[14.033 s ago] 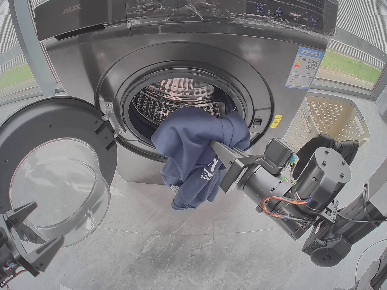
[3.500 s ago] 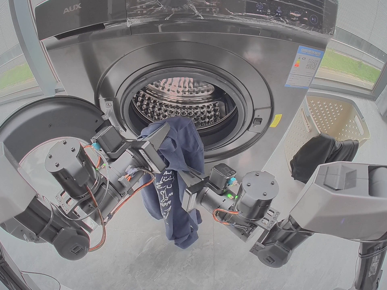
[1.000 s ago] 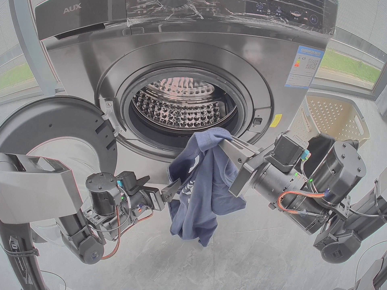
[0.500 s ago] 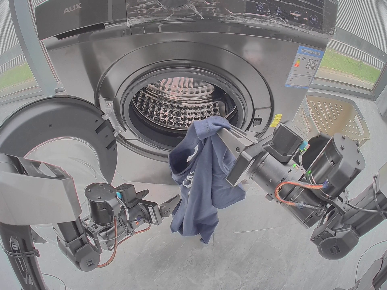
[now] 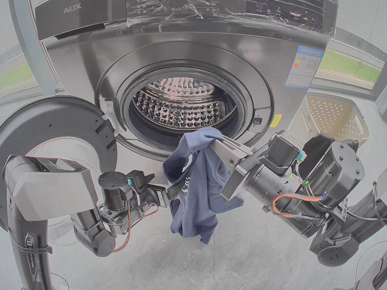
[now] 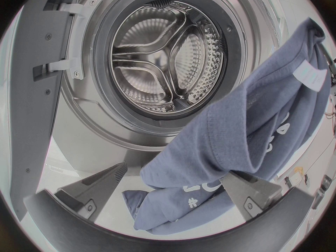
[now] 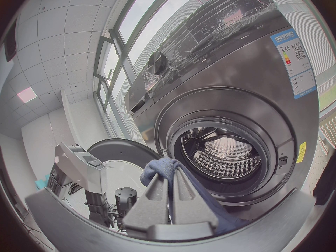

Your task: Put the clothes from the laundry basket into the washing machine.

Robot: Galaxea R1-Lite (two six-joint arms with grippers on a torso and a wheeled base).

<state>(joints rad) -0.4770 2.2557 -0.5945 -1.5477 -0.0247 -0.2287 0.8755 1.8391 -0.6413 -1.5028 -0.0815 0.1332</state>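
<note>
One blue shirt [image 5: 201,198] hangs pinched in right hand [image 5: 215,143]; wide left hand [image 6: 175,170] straddles it.

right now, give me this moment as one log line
right claw: shut on blue shirt | blue shirt: hanging outside drum | left claw: open, at shirt

right arm clamped, left arm open below it

your right gripper [image 5: 214,143] is held high at centre, its arm stretched in from the right, jaws closed on the blue garment [image 5: 197,194]. your left gripper [image 5: 176,189] sits lower, forearm level, jaws spread, the cloth draped over one finger.
</note>
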